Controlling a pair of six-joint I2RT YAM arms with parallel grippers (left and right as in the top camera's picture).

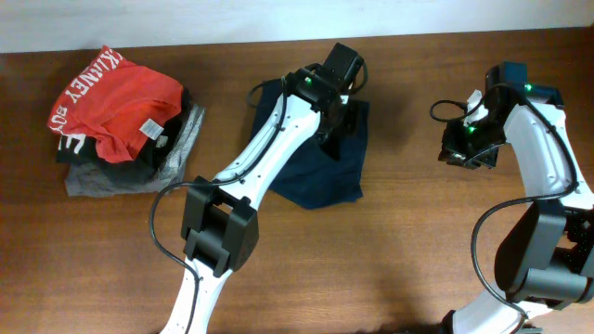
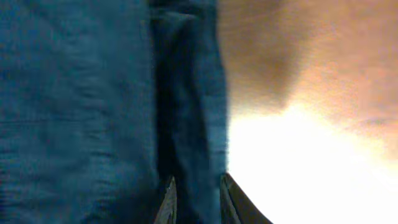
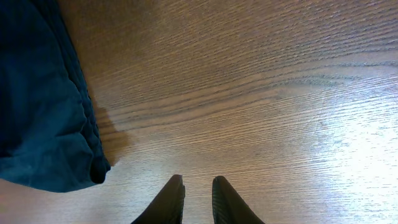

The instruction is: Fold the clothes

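Wood table [image 1: 399,269] is the biggest thing, running under both grippers; in the R wrist view it's bare grain w/ a bright glare patch ahead-right of the fingers.

Next, the clothes [image 1: 325,176]: 1 navy garment, plain, soft, lying in a rumpled, roughly folded heap directly beneath the L gripper [image 2: 196,199] and well off to the left of the R gripper [image 3: 196,199]. In the L wrist view the cloth fills everything left of and ahead of the tips, w/ a raised ridge of fabric running straight out ahead of them; table shows to the right. In the R wrist view only a rounded edge of the navy cloth shows, ahead-left, apart from the tips.

Then the side pile, far left of the L gripper: red garment [image 1: 116,93] w/ white lettering on top, grey garment [image 1: 102,181] under it.

Smallest: L fingers [image 2: 166,202] stand slightly parted, w/ nothing pinched in the gap; we can't tell if they straddle the cloth ridge or are just above it. R fingers [image 3: 171,199] are parted only a little, nothing between them, hovering over bare wood.
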